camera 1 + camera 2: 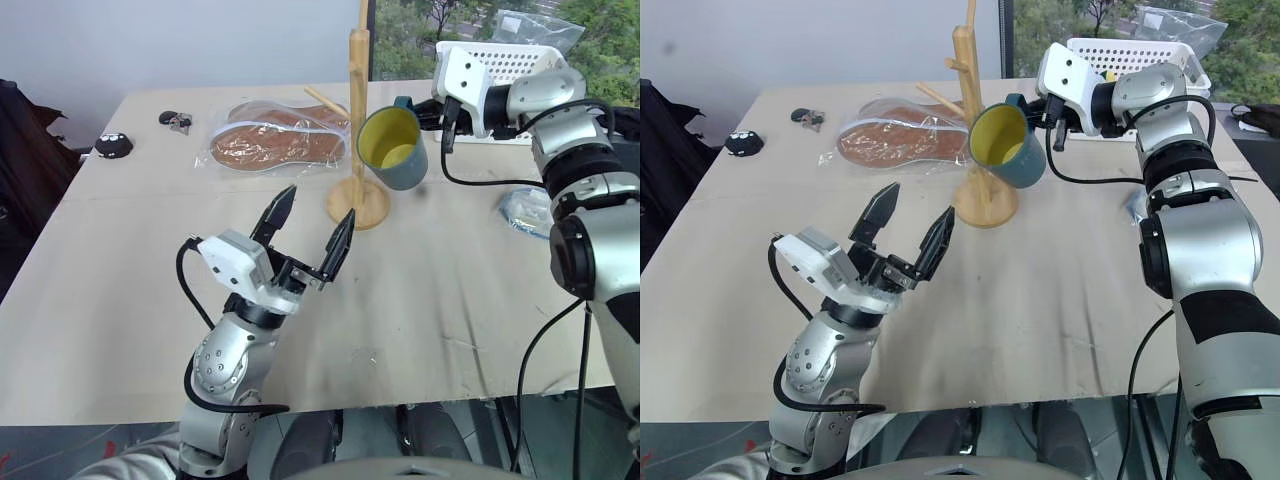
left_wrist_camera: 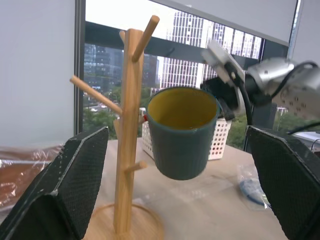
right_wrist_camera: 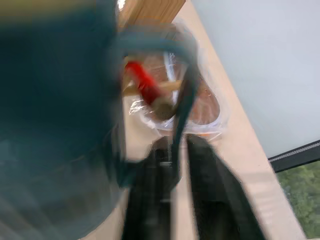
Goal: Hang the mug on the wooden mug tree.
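Mug (image 1: 391, 147) hangs in the air just beside the pole of the wooden mug tree (image 1: 358, 150), on its right, tilted so that we see the yellow inside; it sits above the table (image 1: 420, 300) near the far edge. In the right wrist view the loop handle lies between the two black fingers with a red-tipped peg seen through it. We note the right gripper (image 1: 425, 112) at the mug's handle side; its jaws stand only a little apart about the handle's thin band, and we cannot tell whether they grip it. The tree's round base (image 1: 357, 203) rests on the table. The left gripper (image 1: 312, 222) is raised over the near middle of the table, jaws wide apart, holding nothing. Behind the tree lies a brown item in clear plastic wrap (image 1: 275, 135); a white perforated basket (image 1: 510, 60) stands at the far right corner.
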`<state>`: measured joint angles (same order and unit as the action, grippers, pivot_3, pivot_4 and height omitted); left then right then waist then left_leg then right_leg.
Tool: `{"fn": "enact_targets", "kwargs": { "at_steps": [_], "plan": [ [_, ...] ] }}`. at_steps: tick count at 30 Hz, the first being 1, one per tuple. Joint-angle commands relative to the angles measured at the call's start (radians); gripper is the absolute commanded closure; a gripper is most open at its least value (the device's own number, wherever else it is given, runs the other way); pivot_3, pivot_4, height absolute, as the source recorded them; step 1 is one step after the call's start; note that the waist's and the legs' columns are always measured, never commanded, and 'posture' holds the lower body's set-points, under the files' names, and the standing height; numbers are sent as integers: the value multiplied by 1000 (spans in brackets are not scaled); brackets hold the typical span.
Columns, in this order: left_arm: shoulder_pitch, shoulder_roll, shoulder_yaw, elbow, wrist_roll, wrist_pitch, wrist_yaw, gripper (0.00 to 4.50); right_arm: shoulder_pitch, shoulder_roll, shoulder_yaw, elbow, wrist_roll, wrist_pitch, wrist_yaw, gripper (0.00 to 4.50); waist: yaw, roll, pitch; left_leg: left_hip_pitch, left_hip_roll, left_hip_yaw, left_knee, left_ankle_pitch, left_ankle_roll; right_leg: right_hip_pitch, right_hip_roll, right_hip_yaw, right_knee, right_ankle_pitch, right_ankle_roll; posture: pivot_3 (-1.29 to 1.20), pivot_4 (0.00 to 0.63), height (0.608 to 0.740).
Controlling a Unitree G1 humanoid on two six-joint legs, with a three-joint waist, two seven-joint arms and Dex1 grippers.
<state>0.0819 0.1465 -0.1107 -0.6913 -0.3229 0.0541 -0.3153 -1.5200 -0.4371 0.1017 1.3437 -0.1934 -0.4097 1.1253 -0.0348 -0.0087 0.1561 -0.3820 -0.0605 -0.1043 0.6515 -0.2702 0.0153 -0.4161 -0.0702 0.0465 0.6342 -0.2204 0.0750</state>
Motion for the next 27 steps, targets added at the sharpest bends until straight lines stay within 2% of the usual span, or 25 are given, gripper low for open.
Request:
{"fn": "enact_targets", "kwargs": {
  "at_steps": [1, 5, 6, 9, 14, 16, 19, 20, 22, 24, 27],
  "plan": [
    [5, 0, -6, -13, 7, -40, -9, 0, -45, -3, -11, -17, -5, 14, -42, 2178, 0, 0, 0, 0, 0, 0, 0, 0, 0, 0, 0, 0, 0, 0, 0, 0, 150, 740],
    [13, 3, -6, -9, 5, -50, -14, 0, -51, -27, -29, -16, 3, 37, -76, 206, 0, 0, 0, 0, 0, 0, 0, 0, 0, 0, 0, 0, 0, 0, 0, 0, 150, 740],
    [16, 5, -5, -9, 3, -50, -17, 0, -51, -37, -34, -16, 6, 42, -80, 70, 1, 0, 0, 0, 0, 0, 0, 0, 0, 0, 0, 0, 0, 0, 0, 0, 150, 740],
    [29, 27, -6, -3, 2, -47, -37, 0, -35, -84, -61, -21, 31, 58, -54, 70, 3, 0, 0, 0, 0, 0, 0, 0, 0, 0, 0, 0, 0, 0, 0, 0, 150, 740],
    [107, 139, 53, 41, -19, 27, -99, 0, 132, -173, -193, -98, 202, 141, 168, 70, 5, 0, 0, 0, 0, 0, -1, 0, 0, 1, 0, -1, -1, 0, 0, 0, 150, 740],
    [149, 185, 83, 62, -22, 52, -123, 0, 271, -172, -245, -221, 294, 203, 212, 70, 1, 1, 0, 0, 0, 0, -1, 0, 0, 1, 0, 0, -1, 0, 0, 0, 150, 740],
    [232, 269, 116, 65, -17, 71, -179, 0, 708, -131, -296, -774, 466, 473, 159, 70, 3, 1, 0, 0, 2, -2, 0, 0, 1, 2, 0, -2, 0, 0, 0, 0, 150, 740],
    [262, 291, 134, 63, -21, 75, -192, 0, 882, -109, -303, -992, 508, 549, 101, 70, 6, 4, 1, 0, 2, -3, 0, -1, 1, 2, 0, -2, 0, 0, 0, 0, 150, 740],
    [303, 307, 168, 61, -47, 87, -201, 0, 1113, -61, -331, -1275, 562, 651, -26, 70, 23, 5, 0, -3, 2, -4, -2, -1, 1, -1, -2, -2, 0, 0, 0, 0, 150, 740],
    [334, 309, 183, 68, -49, 92, -198, 0, 1292, 1, -358, -1457, 569, 679, -159, 70, 24, 11, 2, -3, 5, -5, -2, -3, 2, -3, -2, -2, -1, -1, -1, 0, 150, 740],
    [358, 309, 184, 82, -27, 107, -187, 0, 1526, 94, -346, -1615, 525, 616, -293, 70, 21, 9, 2, -2, 1, 1, -1, -4, 4, -5, -1, 2, 3, 0, 0, 0, 150, 740]
  ]
}}
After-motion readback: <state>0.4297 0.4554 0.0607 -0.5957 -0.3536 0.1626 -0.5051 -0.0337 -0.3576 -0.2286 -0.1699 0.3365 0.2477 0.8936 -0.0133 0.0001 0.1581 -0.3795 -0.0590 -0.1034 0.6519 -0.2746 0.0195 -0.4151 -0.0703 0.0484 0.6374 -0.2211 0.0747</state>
